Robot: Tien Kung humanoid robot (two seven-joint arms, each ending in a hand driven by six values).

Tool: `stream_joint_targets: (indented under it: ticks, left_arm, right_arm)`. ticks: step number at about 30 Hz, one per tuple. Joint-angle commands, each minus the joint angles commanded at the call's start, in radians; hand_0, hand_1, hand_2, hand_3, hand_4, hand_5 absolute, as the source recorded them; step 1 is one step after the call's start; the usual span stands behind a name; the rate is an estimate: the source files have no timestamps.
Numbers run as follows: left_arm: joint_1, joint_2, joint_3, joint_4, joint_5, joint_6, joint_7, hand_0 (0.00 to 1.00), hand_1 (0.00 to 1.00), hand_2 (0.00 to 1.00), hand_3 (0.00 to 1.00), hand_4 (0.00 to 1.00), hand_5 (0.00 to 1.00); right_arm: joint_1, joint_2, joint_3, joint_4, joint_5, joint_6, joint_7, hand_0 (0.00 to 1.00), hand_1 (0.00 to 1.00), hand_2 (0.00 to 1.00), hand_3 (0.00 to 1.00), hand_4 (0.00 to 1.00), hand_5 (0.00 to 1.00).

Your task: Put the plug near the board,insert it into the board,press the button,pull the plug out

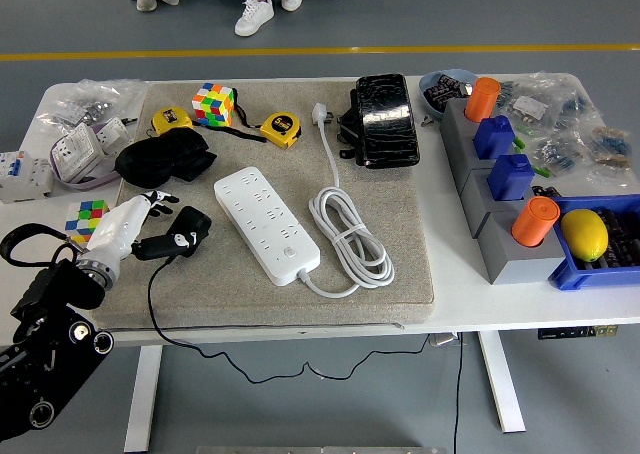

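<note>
A white power strip [265, 222] lies diagonally in the middle of the grey mat [400, 274], its button [290, 255] near the front end. Its white cord [350, 239] is coiled to the right, ending in a white plug [320, 112] at the back. A black plug [188, 231] with a thin black cable [152, 304] sits on the mat, just left of the strip. My left hand [150, 224], white with black fingers, comes in from the lower left. It is open beside the black plug, fingers stretched out behind it.
Behind the strip lie a black pouch [165, 159], two yellow tape measures [280, 129], a Rubik's cube [213, 104] and a black pack [382, 119]. A grey block [480, 209] with orange and blue parts stands at the right, beside a blue bin [570, 274] holding a lemon [584, 234].
</note>
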Motion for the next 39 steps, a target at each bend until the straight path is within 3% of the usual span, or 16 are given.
stream_joint_targets:
  ticks: [2,3,8,9,14,15,27,28,32,33,35,39]
  left_arm:
    - [-0.002,-0.002,0.002,0.002,0.007,0.0,0.004,0.734,0.709,0.704,0.786,0.998,0.605]
    - [-0.004,-0.003,0.004,0.004,0.011,0.0,0.008,0.616,0.624,0.631,0.737,0.998,0.591]
    - [-0.015,-0.017,0.015,0.015,0.05,0.018,0.026,0.616,0.624,0.631,0.737,0.998,0.591]
    - [-0.017,-0.019,0.016,0.017,0.061,0.022,0.031,0.431,0.47,0.503,0.652,0.998,0.42]
    - [-0.025,-0.03,0.021,0.026,0.104,0.061,0.057,0.431,0.47,0.503,0.652,0.998,0.42]
    - [-0.026,-0.031,0.022,0.029,0.11,0.068,0.064,0.301,0.314,0.387,0.514,0.998,0.274]
    - [-0.033,-0.034,0.026,0.032,0.134,0.07,0.096,0.261,0.29,0.376,0.507,0.998,0.23]
    - [-0.033,-0.034,0.026,0.031,0.134,0.069,0.096,0.229,0.296,0.39,0.523,0.989,0.099]
    - [-0.032,-0.033,0.026,0.02,0.122,0.064,0.088,0.229,0.296,0.39,0.523,0.989,0.099]
    - [-0.032,-0.031,0.028,0.016,0.11,0.066,0.076,0.223,0.285,0.379,0.527,0.881,0.013]
    - [-0.03,-0.029,0.029,0.01,0.089,0.075,0.05,0.223,0.285,0.379,0.527,0.881,0.013]
    - [-0.033,-0.021,0.043,0.016,-0.055,0.114,-0.039,0.215,0.285,0.382,0.522,0.854,0.002]
  right_arm:
    - [0.0,0.0,0.0,0.0,0.0,0.0,0.0,0.547,0.608,0.545,0.508,0.84,0.374]
    - [0.0,0.0,0.0,0.0,0.001,0.0,0.0,0.547,0.608,0.545,0.507,0.84,0.373]
    - [-0.001,0.001,0.0,-0.001,0.001,0.0,0.0,0.547,0.608,0.545,0.507,0.84,0.373]
    - [-0.001,0.001,-0.001,-0.001,0.002,0.0,0.0,0.547,0.608,0.545,0.508,0.841,0.374]
    - [-0.001,0.001,0.001,0.0,-0.001,-0.001,0.0,0.547,0.608,0.545,0.508,0.841,0.374]
    - [-0.002,0.001,0.001,0.0,-0.001,-0.001,0.0,0.547,0.607,0.545,0.507,0.84,0.372]
    - [-0.001,0.002,0.005,0.0,-0.002,-0.002,0.001,0.546,0.607,0.544,0.507,0.84,0.374]
    - [-0.001,0.002,0.006,0.0,-0.003,-0.002,0.001,0.548,0.607,0.545,0.508,0.84,0.373]
    - [-0.002,0.002,0.008,0.001,-0.006,-0.002,0.001,0.548,0.607,0.545,0.508,0.84,0.373]
    - [-0.003,0.002,0.008,0.002,-0.006,-0.002,0.001,0.547,0.606,0.544,0.508,0.84,0.372]
    - [-0.004,0.002,0.008,0.001,-0.006,-0.003,0.001,0.547,0.606,0.544,0.508,0.84,0.372]
    - [-0.003,0.002,0.008,0.001,-0.006,-0.003,0.001,0.548,0.607,0.544,0.508,0.84,0.372]
